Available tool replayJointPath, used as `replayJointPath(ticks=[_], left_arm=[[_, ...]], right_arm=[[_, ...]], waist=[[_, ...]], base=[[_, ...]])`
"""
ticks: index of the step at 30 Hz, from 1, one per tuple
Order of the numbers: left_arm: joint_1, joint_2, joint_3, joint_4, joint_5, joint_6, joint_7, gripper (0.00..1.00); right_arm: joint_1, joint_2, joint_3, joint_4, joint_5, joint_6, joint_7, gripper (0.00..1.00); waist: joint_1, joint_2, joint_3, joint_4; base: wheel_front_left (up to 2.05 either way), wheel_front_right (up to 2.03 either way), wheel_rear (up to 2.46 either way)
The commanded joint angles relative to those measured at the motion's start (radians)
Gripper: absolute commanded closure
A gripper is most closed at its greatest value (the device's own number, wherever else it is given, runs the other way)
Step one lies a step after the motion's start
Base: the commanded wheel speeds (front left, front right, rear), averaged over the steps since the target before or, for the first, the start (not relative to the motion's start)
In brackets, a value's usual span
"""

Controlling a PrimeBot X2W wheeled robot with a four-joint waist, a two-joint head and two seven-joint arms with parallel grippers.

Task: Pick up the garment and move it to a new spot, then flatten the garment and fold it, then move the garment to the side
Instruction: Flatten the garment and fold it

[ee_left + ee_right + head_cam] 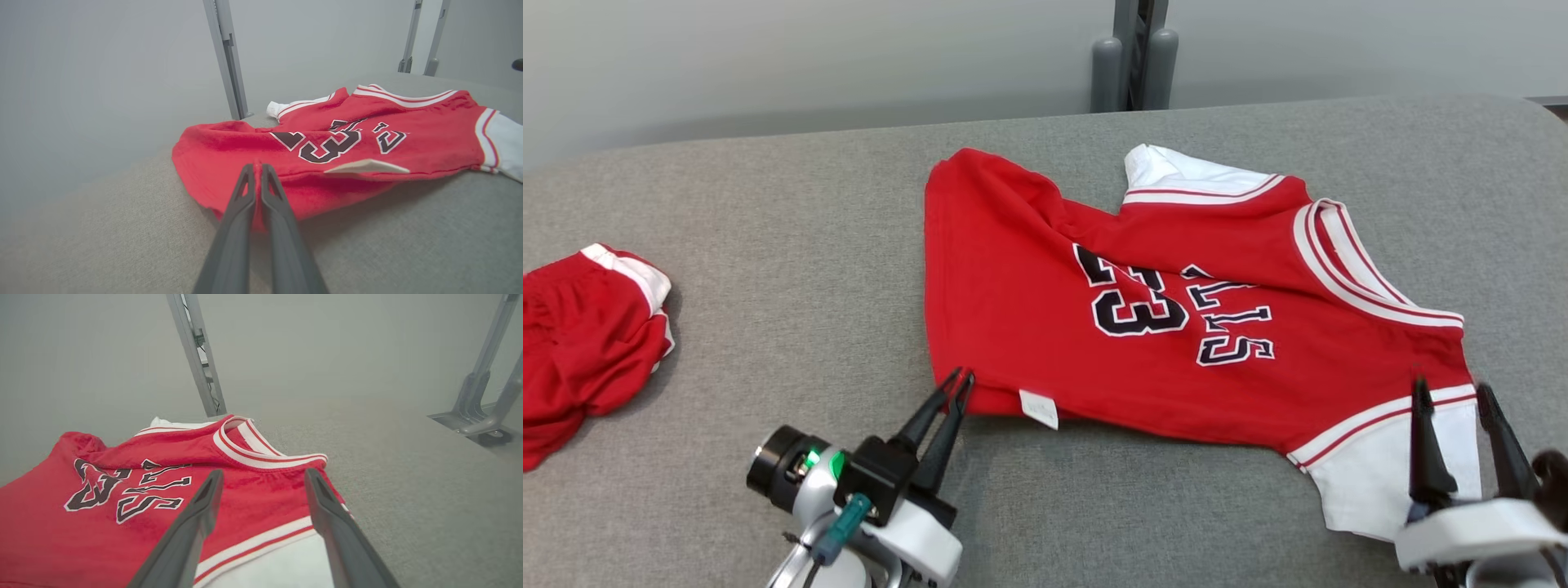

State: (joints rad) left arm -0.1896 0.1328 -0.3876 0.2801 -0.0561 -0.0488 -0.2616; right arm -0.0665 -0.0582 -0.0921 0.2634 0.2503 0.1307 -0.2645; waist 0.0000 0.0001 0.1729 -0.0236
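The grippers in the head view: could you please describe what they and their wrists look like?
Each gripper has two long, dark, tapering fingers. The left gripper has a black base block, a white wrist shell, a black cylinder lit green and a teal plug. The right gripper has a white shell.

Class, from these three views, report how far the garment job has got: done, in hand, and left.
Done: nothing shows finished; the jersey lies rumpled and unfolded on the grey surface. In hand: the left gripper is shut on its hem, the right gripper open over the white sleeve. Left: lifting, moving, flattening, folding, setting aside.
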Motion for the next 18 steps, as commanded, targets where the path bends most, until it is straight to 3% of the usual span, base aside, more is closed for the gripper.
replayJointPath(ticks=[1, 8, 18], left_arm=[[0.011, 0.006, -0.001, -0.008, 0.005, -0.003, -0.003, 1.0], [0.048, 0.015, -0.003, -0.039, 0.014, 0.005, -0.003, 1.0], [0.048, 0.015, 0.005, -0.054, 0.014, 0.008, -0.003, 1.0]], right_arm=[[0.018, 0.002, -0.01, 0.005, 0.006, 0.0, -0.001, 0.0], [0.094, 0.005, -0.07, 0.048, 0.062, 0.0, -0.001, 0.0], [0.089, 0.005, -0.073, 0.231, 0.142, 0.0, -0.001, 0.0]], waist=[[0.0, -0.0001, -0.002, 0.002], [0.0, -0.0001, 0.003, -0.008], [0.0, -0.0001, 0.01, -0.017]], base=[[0.0, 0.0, 0.0], [0.0, 0.0, 0.0], [0.0, 0.0, 0.0]])
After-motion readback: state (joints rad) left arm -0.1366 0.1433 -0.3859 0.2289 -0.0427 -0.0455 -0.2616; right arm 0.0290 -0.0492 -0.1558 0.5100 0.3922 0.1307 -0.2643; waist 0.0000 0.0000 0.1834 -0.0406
